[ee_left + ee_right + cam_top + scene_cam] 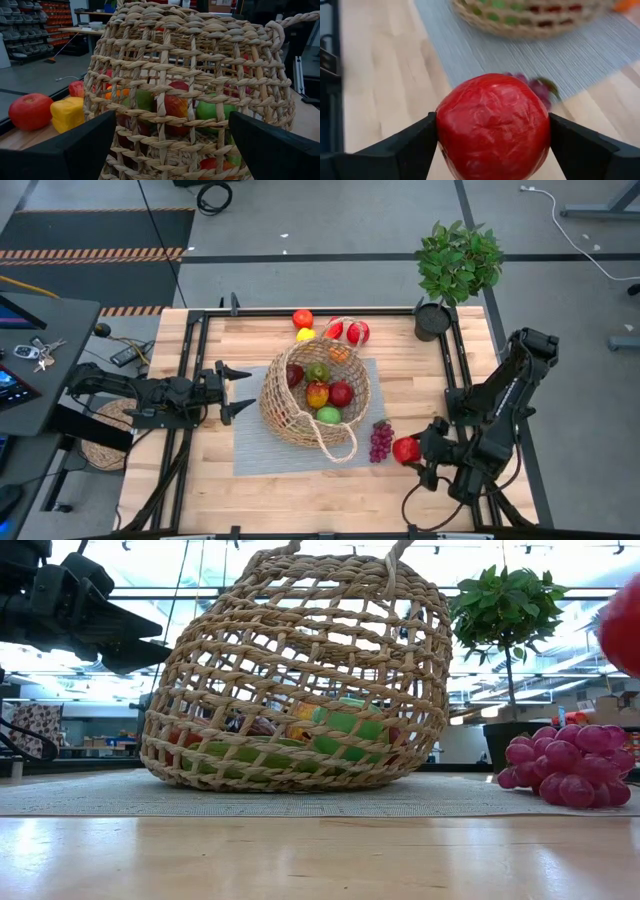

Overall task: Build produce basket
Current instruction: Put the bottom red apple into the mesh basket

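R gripper [492,131] clamps a red apple [406,449] across its widest part; looks light, stiff, slick, so keep grip centred. Basket [318,392] lies ahead, grapes [381,440] between. L gripper [232,391] wide open beside basket

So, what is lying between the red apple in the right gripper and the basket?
In the high view, the purple grapes lie on the table between the red apple, held in the right gripper, and the basket.
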